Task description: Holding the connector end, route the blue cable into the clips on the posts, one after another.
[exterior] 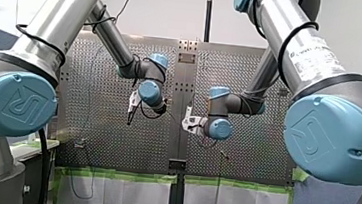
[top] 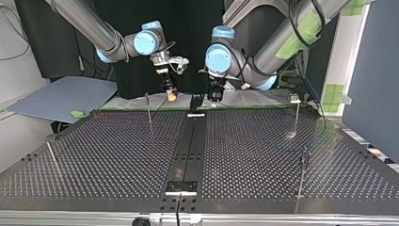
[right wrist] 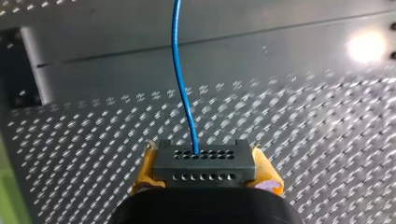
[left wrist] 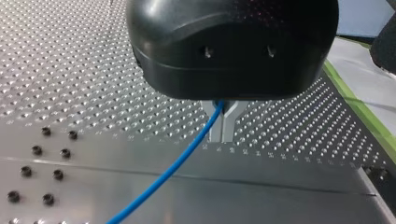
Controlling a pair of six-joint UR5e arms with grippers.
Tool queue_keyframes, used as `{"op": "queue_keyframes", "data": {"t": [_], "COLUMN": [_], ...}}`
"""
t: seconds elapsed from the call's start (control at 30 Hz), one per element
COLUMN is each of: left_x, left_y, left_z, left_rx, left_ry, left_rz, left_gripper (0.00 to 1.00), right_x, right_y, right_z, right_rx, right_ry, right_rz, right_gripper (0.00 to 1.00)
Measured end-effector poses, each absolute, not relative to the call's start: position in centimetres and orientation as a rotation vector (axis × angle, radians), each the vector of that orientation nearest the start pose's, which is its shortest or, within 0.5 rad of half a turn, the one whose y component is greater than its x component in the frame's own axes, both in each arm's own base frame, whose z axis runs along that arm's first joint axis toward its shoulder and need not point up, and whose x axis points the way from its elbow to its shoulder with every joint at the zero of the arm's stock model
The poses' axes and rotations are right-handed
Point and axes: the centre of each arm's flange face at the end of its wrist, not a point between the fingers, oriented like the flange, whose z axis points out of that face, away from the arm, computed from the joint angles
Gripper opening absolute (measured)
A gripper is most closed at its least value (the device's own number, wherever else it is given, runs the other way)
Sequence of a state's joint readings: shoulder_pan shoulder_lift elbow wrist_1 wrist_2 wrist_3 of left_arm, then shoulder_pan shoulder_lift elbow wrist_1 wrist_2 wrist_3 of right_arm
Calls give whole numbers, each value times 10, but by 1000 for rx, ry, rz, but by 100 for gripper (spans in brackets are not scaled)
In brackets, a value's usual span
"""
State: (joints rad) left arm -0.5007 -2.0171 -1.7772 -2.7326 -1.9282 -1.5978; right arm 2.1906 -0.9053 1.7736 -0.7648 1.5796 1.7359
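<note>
With right claw (right wrist: 205,164) clamping the connector (right wrist: 204,158) and left claw (left wrist: 222,134) pinching the blue cable (left wrist: 173,168), pulling apart could tear it out.

cable (right wrist: 180,93) in connector (right wrist: 204,170) | connector in right hand (right wrist: 204,158) | posts (top: 148,108) on table (top: 259,141)

My left claw (left wrist: 222,135) clamped on blue cable (left wrist: 173,168), above perforated table (left wrist: 84,79).

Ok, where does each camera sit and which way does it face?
Front: behind the shoulders, facing the perforated table; both arms show.
Top: across the table, facing both arms.
Left wrist: on that arm, down my left gripper, shut on the blue cable.
Right wrist: on that arm, down my right gripper, clamping the connector.
Wrist views share the blue cable.
</note>
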Motion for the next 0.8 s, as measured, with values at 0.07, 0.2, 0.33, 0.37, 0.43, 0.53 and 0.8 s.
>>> {"op": "queue_keyframes", "data": {"t": [0.07,0.2,0.33,0.37,0.43,0.53,0.8], "left_x": [440,430,418,416,414,412,407], "left_y": [-361,-361,-358,-358,-358,-362,-377], "left_z": [183,172,159,157,155,147,118], "left_rx": [173,173,178,181,185,197,234], "left_ry": [1788,1787,1786,1784,1776,1768,1762], "left_rz": [-54,-57,-59,-60,-66,-80,-111], "left_gripper": [0,0,0,0,0,0,0], "right_x": [452,441,433,431,426,419,402], "right_y": [-413,-407,-400,-399,-396,-393,-388], "right_z": [77,54,30,25,18,13,4], "right_rx": [1707,1717,1736,1737,1735,1725,1688], "right_ry": [-1087,-1111,-1128,-1134,-1151,-1167,-1192], "right_rz": [1660,1636,1611,1607,1605,1604,1610], "right_gripper": [0,0,0,0,0,0,0]}}
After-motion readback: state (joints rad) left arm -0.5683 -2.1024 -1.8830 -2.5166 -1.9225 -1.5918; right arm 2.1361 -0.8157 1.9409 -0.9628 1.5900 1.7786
